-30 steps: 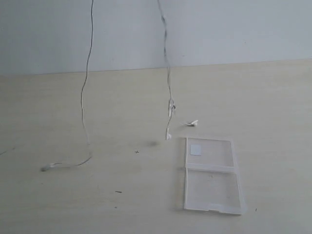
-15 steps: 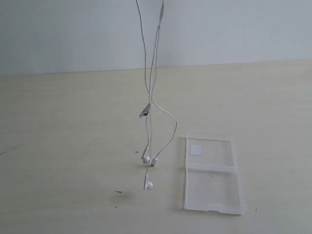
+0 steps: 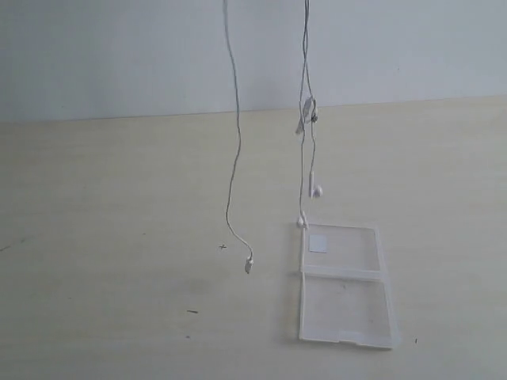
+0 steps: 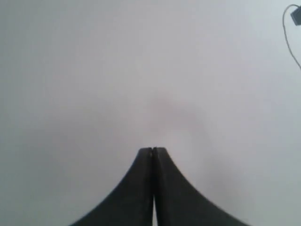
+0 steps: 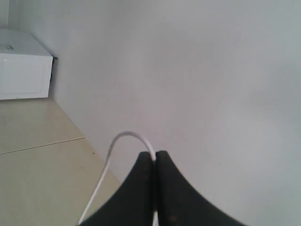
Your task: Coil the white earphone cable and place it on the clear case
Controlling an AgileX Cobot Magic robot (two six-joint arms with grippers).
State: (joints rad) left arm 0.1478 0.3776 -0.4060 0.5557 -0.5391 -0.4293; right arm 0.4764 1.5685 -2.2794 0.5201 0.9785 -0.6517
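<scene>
White earphone cable (image 3: pixel 238 127) now hangs in two separate strands that rise out of the top of the exterior view. The strand with the earbuds (image 3: pixel 315 191) has swung over to the clear case (image 3: pixel 345 286), and its lower bud dangles at the case's far edge, by the panel with the white sticker (image 3: pixel 318 242). The other strand ends left of the case, low over the table (image 3: pixel 119 237); contact there cannot be judged.

Half a second back both strands hung bunched together left of the case. A second back they were spread wide, one end trailing on the table far left of it. The wire is thus lifted and brought to the case but not yet coiled; most of the task remains.

The right gripper (image 5: pixel 154 153) is clamped on the cable (image 5: pixel 127 133), which arches out beside its tips. The left gripper (image 4: pixel 153 150) has its jaws pressed together; no wire is plainly visible there, and it holds none.
</scene>
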